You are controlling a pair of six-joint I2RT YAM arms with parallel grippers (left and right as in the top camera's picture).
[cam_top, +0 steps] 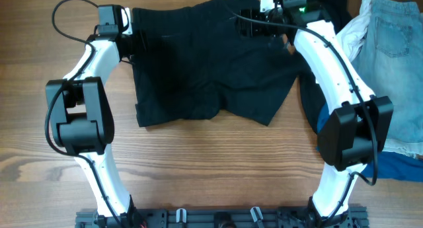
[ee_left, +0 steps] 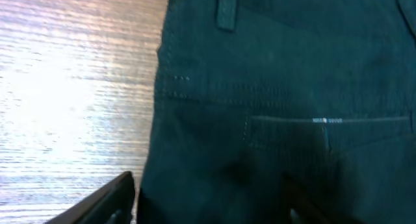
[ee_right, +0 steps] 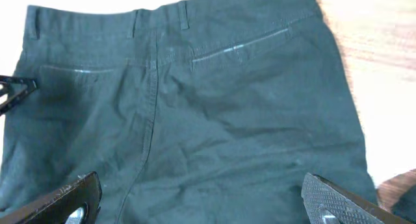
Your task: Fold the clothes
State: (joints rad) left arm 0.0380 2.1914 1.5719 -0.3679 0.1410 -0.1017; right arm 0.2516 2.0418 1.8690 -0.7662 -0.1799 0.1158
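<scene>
Black shorts [cam_top: 211,69] lie spread flat on the wooden table, back side up, with belt loops and back pockets showing. My left gripper [cam_top: 129,43] is open at the shorts' left waistband side. In the left wrist view [ee_left: 211,198] one finger is over the bare wood and the other over the black cloth [ee_left: 286,87]. My right gripper [cam_top: 254,23] is open at the far right of the shorts. In the right wrist view [ee_right: 201,185] its fingers stand wide apart above the shorts [ee_right: 214,113] and hold nothing.
A pile of other clothes lies at the right: a light-denim garment [cam_top: 396,49], white cloth [cam_top: 353,30], bright-blue cloth [cam_top: 396,165] and more black cloth [cam_top: 337,6]. Bare wood [cam_top: 198,168] lies in front of the shorts. A black cable [cam_top: 66,20] loops at the far left.
</scene>
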